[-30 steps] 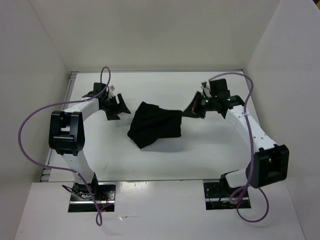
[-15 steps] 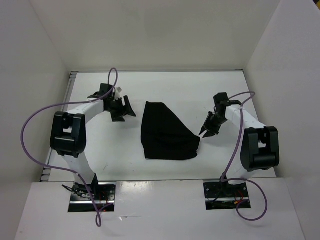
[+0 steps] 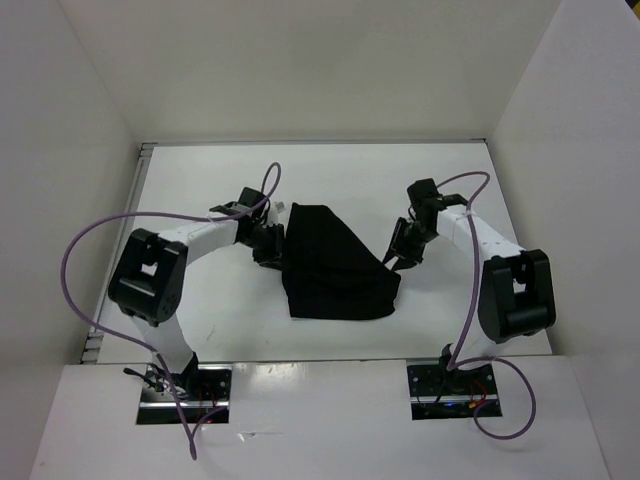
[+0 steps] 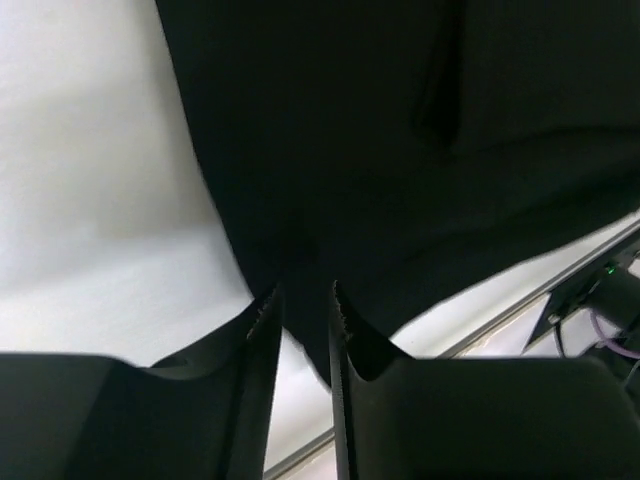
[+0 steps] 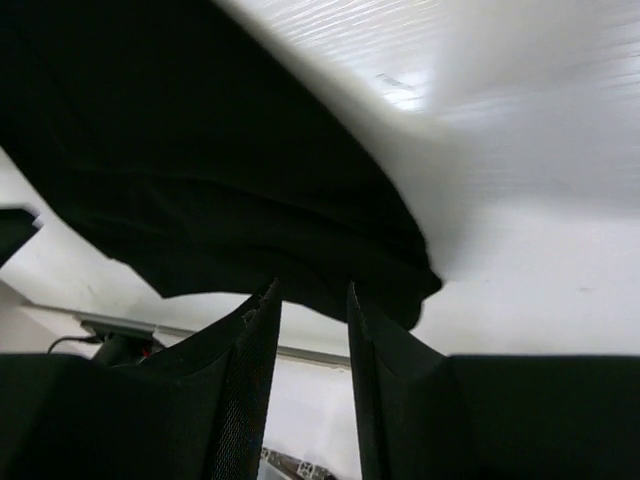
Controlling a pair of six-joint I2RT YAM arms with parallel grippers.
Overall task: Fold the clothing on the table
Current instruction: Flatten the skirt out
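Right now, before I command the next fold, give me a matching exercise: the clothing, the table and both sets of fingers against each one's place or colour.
Things:
1. clothing
2. left fingers
3. right fingers
4. table

Place or colour:
A. white surface
B. at the clothing's right corner
C. black, lying mid-table
D. at the clothing's left edge

Pairs: 1-C, 2-D, 3-B, 4-A

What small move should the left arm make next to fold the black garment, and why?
Probably close the left end effector on the clothing at its left edge: its fingers stand narrowly apart with the fabric's edge at their tips, and the garment lies flat on the table, so a grip should come before any fold.
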